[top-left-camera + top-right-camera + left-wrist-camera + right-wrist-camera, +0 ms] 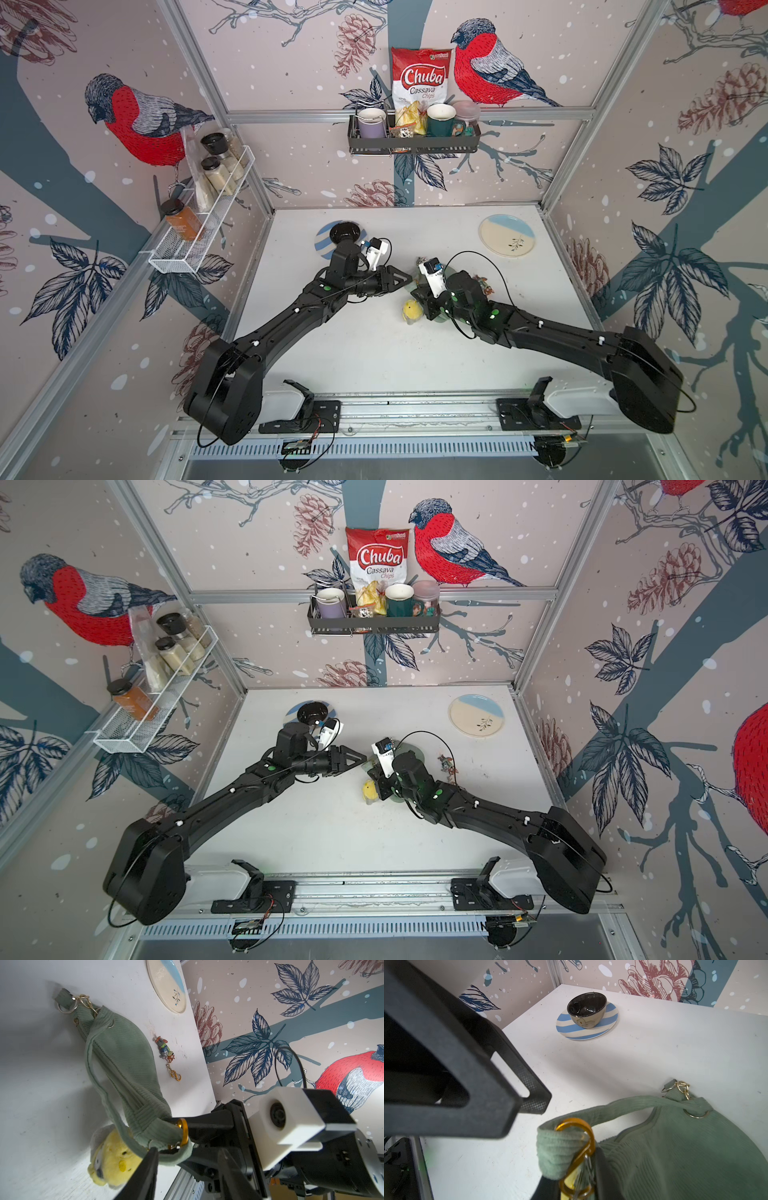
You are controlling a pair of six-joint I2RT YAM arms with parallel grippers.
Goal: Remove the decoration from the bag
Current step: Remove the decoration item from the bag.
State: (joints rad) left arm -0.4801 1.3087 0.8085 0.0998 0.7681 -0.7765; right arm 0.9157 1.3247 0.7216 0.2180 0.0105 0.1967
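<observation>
The bag [124,1059] lies right of the worktop's [353,357] middle, short of its right edge, with bare room toward the front. The right gripper [170,1136] pinches its strap end at the orange clip [578,1155]. The left gripper [404,277] is partly spread.

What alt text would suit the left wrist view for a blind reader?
A sage-green bag lies on a white table, its orange carabiner pinched by the right gripper. A yellow plush charm hangs from the carabiner; a small figure keychain lies apart.
</observation>
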